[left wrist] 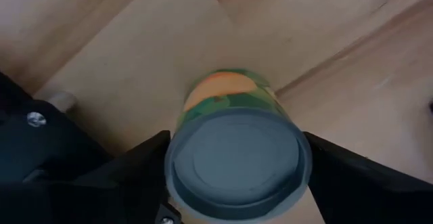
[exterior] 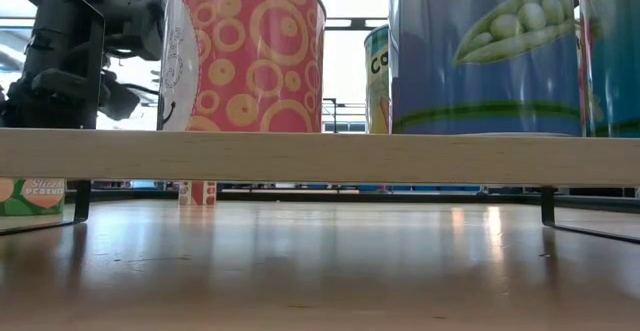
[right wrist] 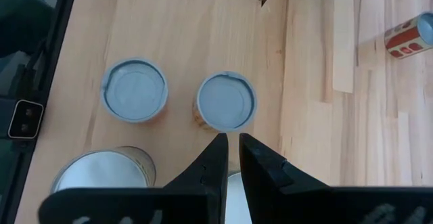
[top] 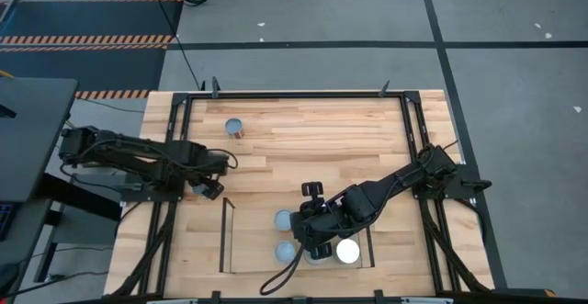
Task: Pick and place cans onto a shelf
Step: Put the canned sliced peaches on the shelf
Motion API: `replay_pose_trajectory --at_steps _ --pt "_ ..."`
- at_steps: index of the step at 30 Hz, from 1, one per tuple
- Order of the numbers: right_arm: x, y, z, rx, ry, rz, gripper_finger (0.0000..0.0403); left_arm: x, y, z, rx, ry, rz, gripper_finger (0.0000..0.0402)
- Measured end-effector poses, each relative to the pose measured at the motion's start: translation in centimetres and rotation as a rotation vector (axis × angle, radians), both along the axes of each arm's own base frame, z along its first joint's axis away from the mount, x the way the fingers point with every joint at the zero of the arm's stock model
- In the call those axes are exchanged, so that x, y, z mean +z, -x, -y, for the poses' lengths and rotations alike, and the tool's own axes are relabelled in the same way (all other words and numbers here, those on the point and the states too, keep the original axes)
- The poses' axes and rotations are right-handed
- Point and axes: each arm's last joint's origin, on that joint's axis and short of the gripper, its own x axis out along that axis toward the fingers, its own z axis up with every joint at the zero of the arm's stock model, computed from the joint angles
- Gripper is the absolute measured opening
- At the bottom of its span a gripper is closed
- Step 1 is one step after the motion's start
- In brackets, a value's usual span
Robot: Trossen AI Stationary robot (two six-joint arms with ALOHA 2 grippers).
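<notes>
While your left tool (left wrist: 233, 183) closes on a green-and-orange can (left wrist: 237, 158) between its fingers just outside the shelf's (top: 226, 235) left rail, your right tool (right wrist: 232, 158) hangs over the shelf, fingers nearly closed and empty, above 5 cans there; 1 red can (top: 236, 128) stands apart on the worktop (top: 322, 139).

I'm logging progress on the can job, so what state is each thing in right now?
Left gripper: closing on the green can.
Green can: upright, outside the shelf.
Right gripper: shut, empty, above the shelf.
Shelf: holds at least three cans.
Grey-topped cans: upright on the shelf, side by side, apart.
White-topped can: upright on the shelf.
Red can: upright, alone on the table.
</notes>
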Motion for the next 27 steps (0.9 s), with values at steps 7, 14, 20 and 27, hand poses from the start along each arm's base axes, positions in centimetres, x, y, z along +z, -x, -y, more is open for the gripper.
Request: replay_pose_trajectory --at_steps 7,14,20,27 --pt "-0.1 1.0 -0.2 0.03 0.04 -0.068 0.0044 1.2 -0.3 -0.2 -0.09 -0.06 -0.007 0.0286" --pt "1.1 2.5 0.4 0.031 0.068 -0.1 0.0044 10.5 -0.9 -0.5 -0.144 -0.181 -0.012 0.0288" --pt "1.2 4.4 0.9 0.002 0.087 -0.234 0.0044 19.3 -1.4 0.2 -0.343 -0.306 0.279 0.0288" --pt "2.7 6.7 0.2 -0.029 0.09 -0.223 0.0044 22.4 -3.8 2.6 -0.606 -0.389 0.636 0.0288"
